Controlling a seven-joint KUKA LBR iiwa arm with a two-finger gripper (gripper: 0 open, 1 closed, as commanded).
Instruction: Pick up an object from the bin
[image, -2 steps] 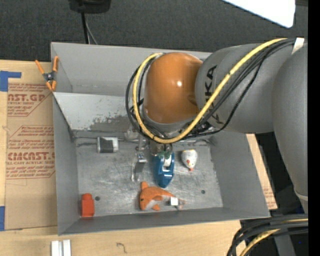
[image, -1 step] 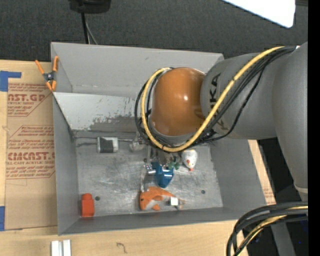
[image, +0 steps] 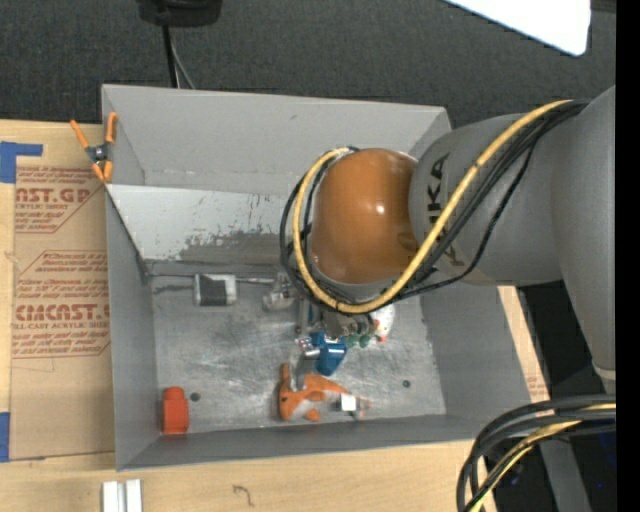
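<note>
Under me the grey bin (image: 200, 350) has a scratched floor. On it lie an orange block (image: 175, 410) in the near left corner, a grey cylinder (image: 213, 289) by the back wall, an orange toy (image: 303, 397) near the front, and a blue piece (image: 328, 350) just behind the toy.

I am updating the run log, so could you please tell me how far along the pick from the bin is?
Done: the gripper is down in the bin, low over a small blue thing near the front middle. In hand: nothing can be seen held. Left: securing a thing and lifting it out; the orange piece in front, the orange block and the grey cylinder lie on the floor.
</note>
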